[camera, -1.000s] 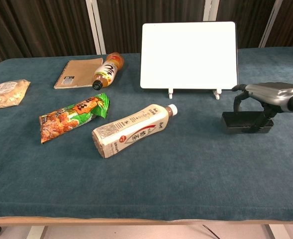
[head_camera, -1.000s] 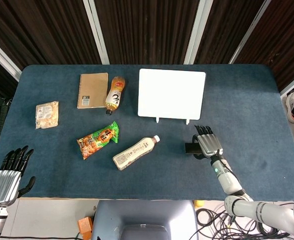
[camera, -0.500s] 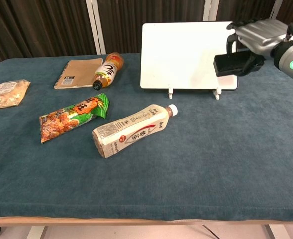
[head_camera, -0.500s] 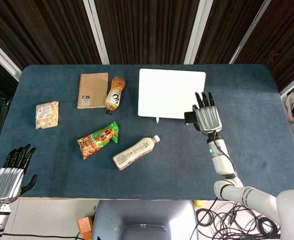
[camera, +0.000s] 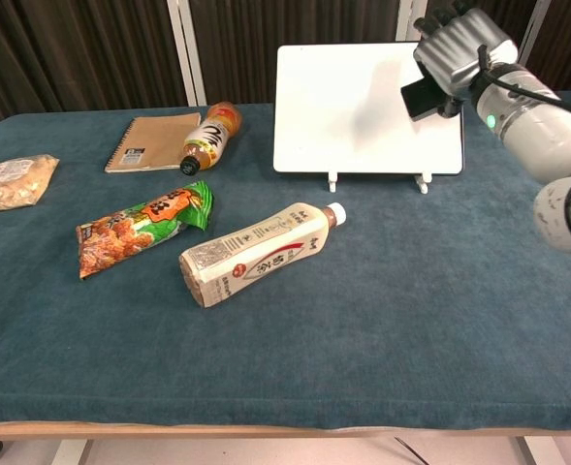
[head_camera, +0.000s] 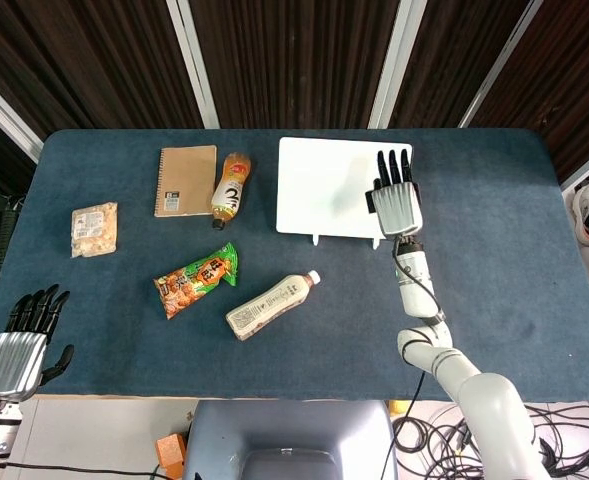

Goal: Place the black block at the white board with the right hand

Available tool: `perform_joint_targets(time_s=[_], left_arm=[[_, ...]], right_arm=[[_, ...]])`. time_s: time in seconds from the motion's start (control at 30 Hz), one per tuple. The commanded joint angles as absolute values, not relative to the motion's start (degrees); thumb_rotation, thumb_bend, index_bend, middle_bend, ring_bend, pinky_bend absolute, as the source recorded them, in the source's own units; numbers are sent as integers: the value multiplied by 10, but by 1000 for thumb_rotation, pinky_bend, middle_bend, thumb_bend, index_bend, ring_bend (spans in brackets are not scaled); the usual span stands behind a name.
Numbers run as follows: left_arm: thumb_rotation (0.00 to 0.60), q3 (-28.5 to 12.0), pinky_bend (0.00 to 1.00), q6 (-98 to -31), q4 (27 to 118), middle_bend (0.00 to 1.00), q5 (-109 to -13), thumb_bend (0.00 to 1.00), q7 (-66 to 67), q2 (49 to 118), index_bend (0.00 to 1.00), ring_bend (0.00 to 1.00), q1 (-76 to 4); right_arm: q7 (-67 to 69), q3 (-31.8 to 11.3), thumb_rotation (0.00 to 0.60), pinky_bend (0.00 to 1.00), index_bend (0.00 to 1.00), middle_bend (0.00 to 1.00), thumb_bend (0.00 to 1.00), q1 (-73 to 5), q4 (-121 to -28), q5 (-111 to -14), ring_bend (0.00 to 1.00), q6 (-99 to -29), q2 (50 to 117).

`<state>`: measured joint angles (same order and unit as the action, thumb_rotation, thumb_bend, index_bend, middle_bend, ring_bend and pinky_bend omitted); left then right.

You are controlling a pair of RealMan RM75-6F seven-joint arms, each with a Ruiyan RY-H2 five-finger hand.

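Note:
The white board (head_camera: 332, 185) (camera: 358, 107) stands on two small feet at the middle back of the table. My right hand (head_camera: 395, 199) (camera: 455, 55) is raised in front of the board's right part and grips the black block (head_camera: 372, 200) (camera: 420, 97), which is held against or just before the board's face; contact cannot be told. Only one end of the block shows beyond the fingers. My left hand (head_camera: 22, 337) hangs at the table's near left corner, fingers apart, holding nothing.
A notebook (head_camera: 185, 180), a black-capped orange bottle (head_camera: 231, 188), a snack bag (head_camera: 95, 229), a green-orange packet (head_camera: 196, 279) and a lying milk-tea bottle (head_camera: 271, 304) occupy the left and centre of the blue table (head_camera: 514, 280).
My right hand lifted the black block off the table at the right, carried it up and back, and now holds it in front of the board's right side. The left hand barely moved.

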<state>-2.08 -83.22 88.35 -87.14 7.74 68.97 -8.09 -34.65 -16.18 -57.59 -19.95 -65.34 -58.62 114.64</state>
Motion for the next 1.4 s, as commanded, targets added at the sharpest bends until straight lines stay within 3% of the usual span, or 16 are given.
perform_joint_targets(time_s=[0.03,0.37,1.0,1.4], left_arm=[[600,-23,92,-826,884,0,-864,363,79,690,0,7,-83],[600,-25,93,-813,884,0,-851,364,85,690,0,7,-88],[600,-35,92,-809,873,0,-817,364,114,702,0,8,-86],[600,-33,93,-806,874,0,-814,364,116,703,0,7,-87]], right_arm=[[-300,-171,600,0,615,42,294,-608,-140,-662,0,-548,1192],[-253,-172,600,0,521,27,295,-631,-82,-679,0,-531,1231],[-279,-183,600,0,511,23,294,-633,-53,-680,0,-484,1241],[-293,-195,600,0,236,0,295,-627,-50,-673,0,-472,1238]])
